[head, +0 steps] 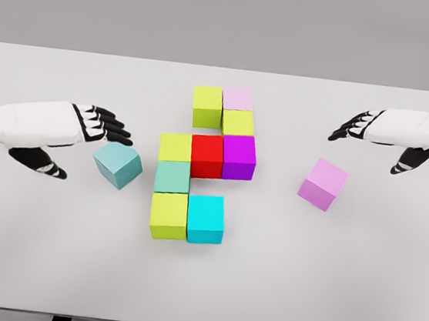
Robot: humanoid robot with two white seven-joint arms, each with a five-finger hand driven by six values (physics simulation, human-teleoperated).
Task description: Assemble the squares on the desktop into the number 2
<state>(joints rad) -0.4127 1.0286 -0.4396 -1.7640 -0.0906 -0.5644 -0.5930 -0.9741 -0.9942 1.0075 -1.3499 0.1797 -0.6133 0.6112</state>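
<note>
Sitting mid-table, toward the far edge: a cluster of nine cubes, faces touching. Far row: lime cube with a pale pink cube on its right. Just nearer, under the pink one, a yellow-green cube. Middle row, left to right: yellow-green cube, red cube, purple cube. Below the left end of that row a teal-green cube is sitting, and nearest the front edge a lime-yellow cube is touching a cyan cube on its right.

Two cubes are lying apart from the cluster. A light blue cube is sitting rotated just left of it, toward the left edge. A lilac cube is sitting, also rotated, well right of it.

Left hand is hovering near the left edge, fingers stretched out flat and gripping nothing, dark fingertips just above the far side of the light blue cube; cannot tell if they are touching it.

Right hand is hanging near the right edge toward the far side, fingers loosely extended, holding nothing, clear of the lilac cube.
</note>
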